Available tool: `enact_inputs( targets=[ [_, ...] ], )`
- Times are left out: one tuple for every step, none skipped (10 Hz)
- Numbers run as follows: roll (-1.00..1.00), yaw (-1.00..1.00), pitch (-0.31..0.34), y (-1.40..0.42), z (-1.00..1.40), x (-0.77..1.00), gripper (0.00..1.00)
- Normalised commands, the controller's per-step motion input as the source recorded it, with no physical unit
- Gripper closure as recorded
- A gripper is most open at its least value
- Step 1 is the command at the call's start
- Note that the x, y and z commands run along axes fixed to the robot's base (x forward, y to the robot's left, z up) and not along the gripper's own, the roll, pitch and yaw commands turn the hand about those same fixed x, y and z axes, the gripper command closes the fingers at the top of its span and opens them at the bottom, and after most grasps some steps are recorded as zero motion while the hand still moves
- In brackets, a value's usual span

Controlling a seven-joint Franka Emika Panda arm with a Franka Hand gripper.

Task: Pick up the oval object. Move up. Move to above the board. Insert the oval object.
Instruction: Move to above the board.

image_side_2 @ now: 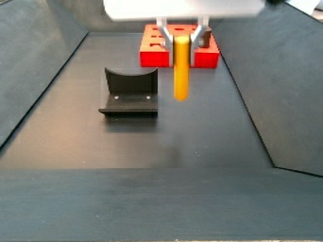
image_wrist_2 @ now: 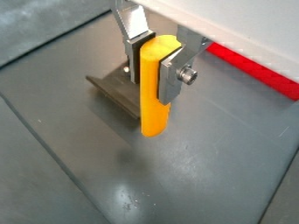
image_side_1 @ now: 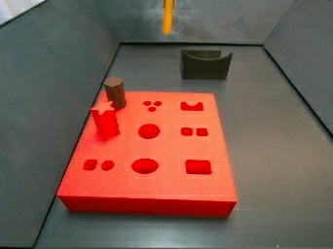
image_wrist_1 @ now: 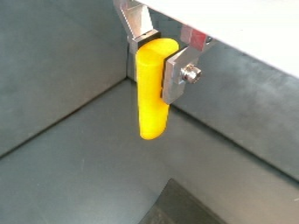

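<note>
The peg is clamped near its top between the fingers of the gripper, which are closed onto its sides; most of its length hangs free below. In both wrist views it is seen upright and clear of the floor. In a side view the peg is held aloft just right of the grey U-block, with the board beyond it at the far end. In a side view only the peg's lower end shows at the top edge, well beyond the board.

Judged step: lift done or nearly done, transfer to above the board is next. Height should be kept so the peg tip clears the U-block and the brown cylinder and red peg standing at the board's left side. The peg should be kept vertical; a long overhang below the pads means any tilt is magnified at the tip. The oval hole must be matched in both position and rotation before descent. The oval hole is the wide one in the middle of the board's row farthest from the U-block.
</note>
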Motion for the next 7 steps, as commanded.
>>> enact_inputs(
  targets=[
    [0.11, 0.01, 0.118, -0.01, 1.00, 0.12, 1.00],
    [0.12, 0.02, 0.114, -0.01, 1.00, 0.11, 1.00],
    [0.12, 0.02, 0.107, -0.01, 1.00, 0.10, 1.00],
    [0.11, 0.03, 0.103, -0.02, 1.00, 0.09, 1.00],
    [0.10, 0.03, 0.098, -0.02, 1.00, 0.08, 1.00],
    [0.10, 0.03, 0.099, -0.02, 1.00, 0.08, 1.00],
    [0.10, 0.03, 0.100, -0.02, 1.00, 0.06, 1.00]
  ],
)
